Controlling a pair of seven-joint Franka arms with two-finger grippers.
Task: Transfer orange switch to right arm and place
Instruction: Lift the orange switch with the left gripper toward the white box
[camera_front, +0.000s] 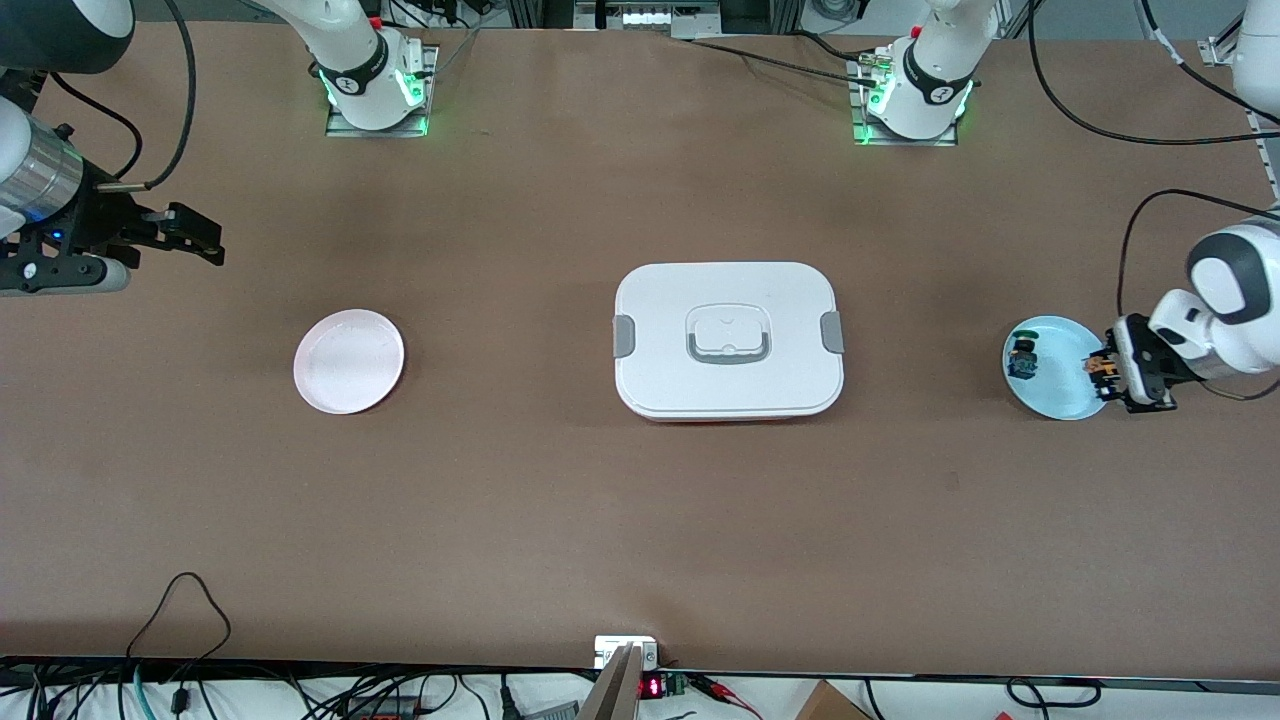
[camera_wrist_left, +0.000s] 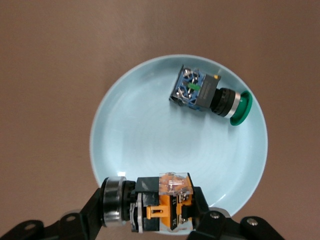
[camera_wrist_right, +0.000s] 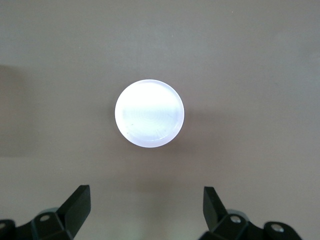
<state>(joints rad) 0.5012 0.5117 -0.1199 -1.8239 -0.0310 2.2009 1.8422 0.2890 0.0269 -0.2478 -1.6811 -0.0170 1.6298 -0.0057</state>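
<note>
While your left gripper (camera_wrist_left: 162, 210) clamps the orange switch (camera_wrist_left: 162, 202) over the blue plate's (camera_wrist_left: 150, 150) rim, green switch (camera_wrist_left: 210, 95) inside, your right gripper (camera_wrist_right: 147, 205) hangs apart above bare table by the empty pink plate (camera_front: 349, 361).

Robotics lab, bolted arm bases (camera_front: 378, 95), cables (camera_front: 180, 620), brown table (camera_front: 640, 520)

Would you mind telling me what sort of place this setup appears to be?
Probably a robotics lab: two arms are bolted to a paper-covered table, cables trail along its edge, and staged props include a blue plate and a lidded box.

No readable text, labels or numbers.
</note>
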